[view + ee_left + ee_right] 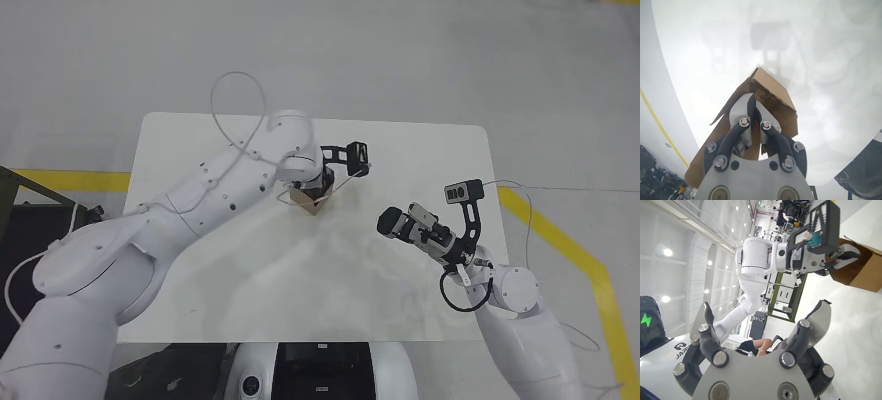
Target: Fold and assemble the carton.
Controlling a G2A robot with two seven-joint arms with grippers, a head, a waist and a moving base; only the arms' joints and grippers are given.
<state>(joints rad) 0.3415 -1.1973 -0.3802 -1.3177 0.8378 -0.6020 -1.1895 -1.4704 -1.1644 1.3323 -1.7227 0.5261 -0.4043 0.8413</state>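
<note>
A small brown cardboard carton (308,201) stands partly folded on the white table (250,290), a little back of its middle. In the left wrist view the carton (772,89) has an open top and loose flaps. My left gripper (752,99) is shut and empty, both fingers at the carton's open top. The right wrist view shows the same, with the left gripper (848,254) reaching into the carton (863,277). My right gripper (764,305) hovers open and empty to the right of the carton, well apart from it (395,222).
The table's front half and right side are bare white surface. Yellow floor tape (560,235) runs past the table on the right, and a dark green frame (20,195) stands beyond the left edge.
</note>
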